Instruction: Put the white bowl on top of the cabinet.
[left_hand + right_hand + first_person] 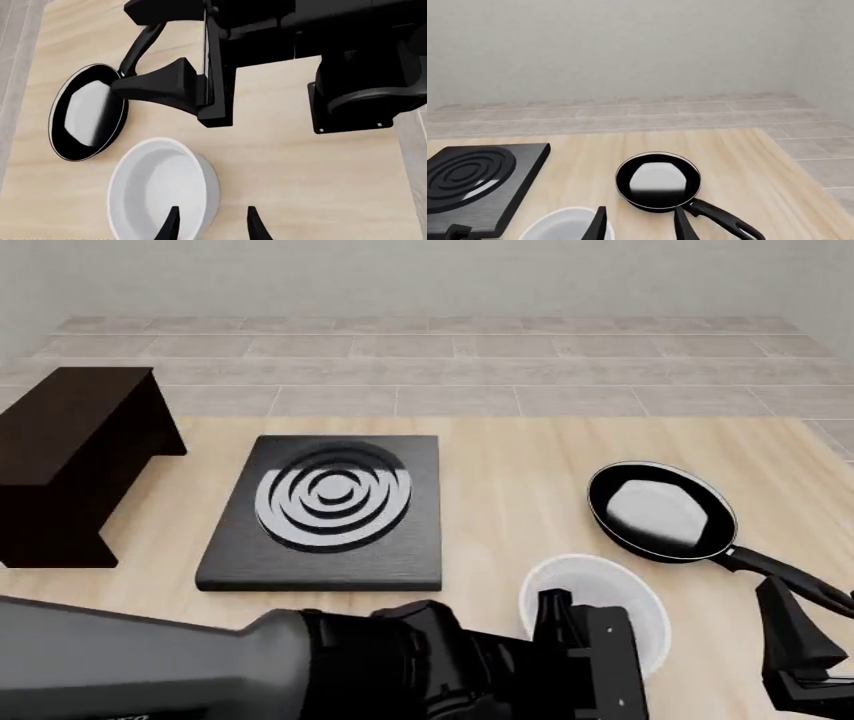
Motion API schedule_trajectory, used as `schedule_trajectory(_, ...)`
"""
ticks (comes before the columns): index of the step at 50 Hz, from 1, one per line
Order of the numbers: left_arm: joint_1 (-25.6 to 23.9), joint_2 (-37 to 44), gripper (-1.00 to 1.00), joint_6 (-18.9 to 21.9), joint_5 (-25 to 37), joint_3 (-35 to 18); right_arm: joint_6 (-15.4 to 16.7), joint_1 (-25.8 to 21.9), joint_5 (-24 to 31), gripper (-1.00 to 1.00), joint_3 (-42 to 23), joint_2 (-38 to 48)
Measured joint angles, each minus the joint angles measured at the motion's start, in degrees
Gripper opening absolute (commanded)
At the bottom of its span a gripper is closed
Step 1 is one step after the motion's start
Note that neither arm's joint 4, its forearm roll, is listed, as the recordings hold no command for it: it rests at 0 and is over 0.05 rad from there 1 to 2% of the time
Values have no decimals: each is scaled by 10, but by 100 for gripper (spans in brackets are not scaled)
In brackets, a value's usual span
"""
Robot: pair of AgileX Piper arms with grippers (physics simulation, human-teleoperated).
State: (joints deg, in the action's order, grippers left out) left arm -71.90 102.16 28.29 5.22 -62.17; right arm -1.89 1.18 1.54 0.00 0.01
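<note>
The white bowl (603,602) is seen resting upright on the pale wooden tabletop (507,500), near its front edge, just beside a black frying pan (663,512) that lies a little farther back and to the right. The pan's handle (787,575) is pointed toward the front right. The left arm (267,670) is stretched across the foreground from the left, and its hand (212,227) is held over the bowl's near rim; in the left wrist view its two fingertips (172,225) are parted, one shown over the bowl's rim and the other over bare wood beside it, with nothing gripped between them. Whether the rim is touched cannot be told. The right hand (639,225) is shown at the front right corner, its fingers apart and empty, pointed over the tabletop between bowl and pan. A flat black stove plate (327,510) with silver rings is placed at the middle of the tabletop. The dark brown cabinet (67,460) is set at the far left, well apart from the bowl, its flat top bare. A tiled floor (427,360) is visible beyond the tabletop.
</note>
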Motion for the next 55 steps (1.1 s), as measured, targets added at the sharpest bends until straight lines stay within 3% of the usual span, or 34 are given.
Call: schedule_trajectory(55, 53, 99, 100, 23, -28, -13, -5, 3, 2, 100, 0, 0)
